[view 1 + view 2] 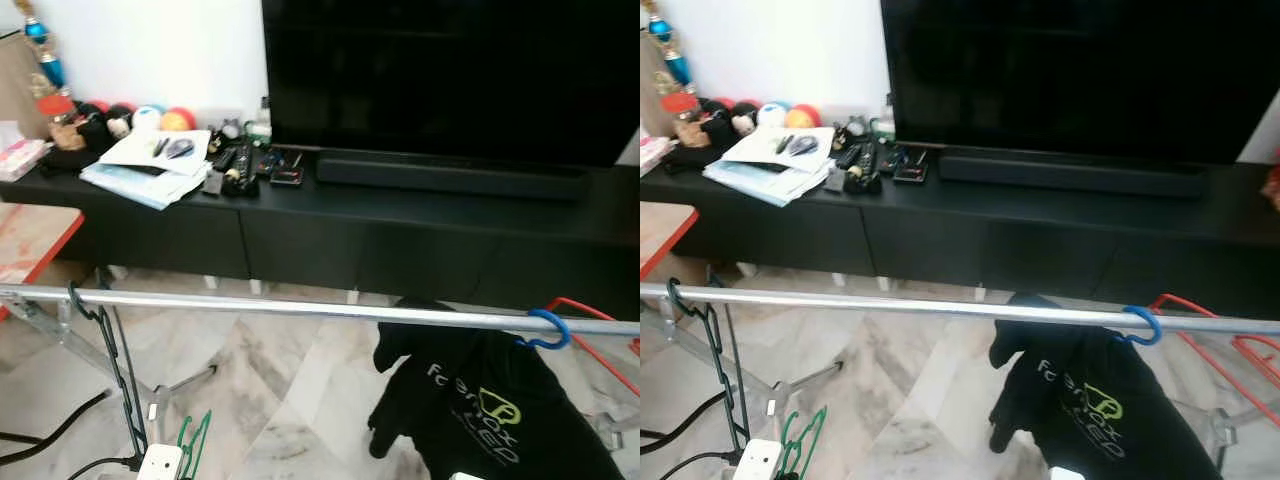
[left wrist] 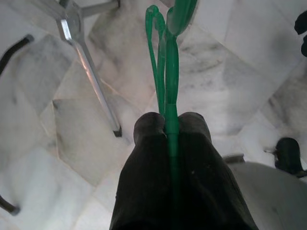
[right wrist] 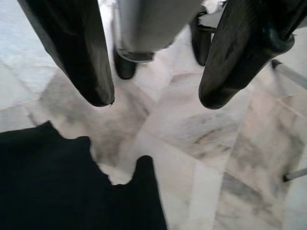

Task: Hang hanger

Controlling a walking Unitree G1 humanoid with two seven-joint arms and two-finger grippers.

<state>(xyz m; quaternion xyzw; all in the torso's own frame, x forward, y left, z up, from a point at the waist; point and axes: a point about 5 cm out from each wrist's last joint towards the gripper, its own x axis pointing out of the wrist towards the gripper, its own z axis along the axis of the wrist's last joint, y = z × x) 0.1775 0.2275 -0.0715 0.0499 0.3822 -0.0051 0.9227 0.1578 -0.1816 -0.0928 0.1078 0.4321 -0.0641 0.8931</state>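
Observation:
A silver rail (image 1: pixel 300 307) crosses in front of me. On it hang a black hanger (image 1: pixel 105 345) at the left and a blue-hooked hanger (image 1: pixel 542 330) carrying a black T-shirt (image 1: pixel 480 410) at the right. My left gripper (image 2: pixel 169 125) is shut on a green hanger (image 2: pixel 165 57), whose top pokes up low beneath the rail (image 1: pixel 192 440). My right gripper (image 3: pixel 153 100) hangs open above the marble floor, with the black T-shirt (image 3: pixel 62 187) under it.
A black TV cabinet (image 1: pixel 320 235) with a large TV (image 1: pixel 450 75), papers (image 1: pixel 150 165) and small items stands behind the rail. Red hangers (image 1: pixel 600 340) lie at the right. The rack's metal legs (image 1: pixel 70 340) and cables spread on the floor at the left.

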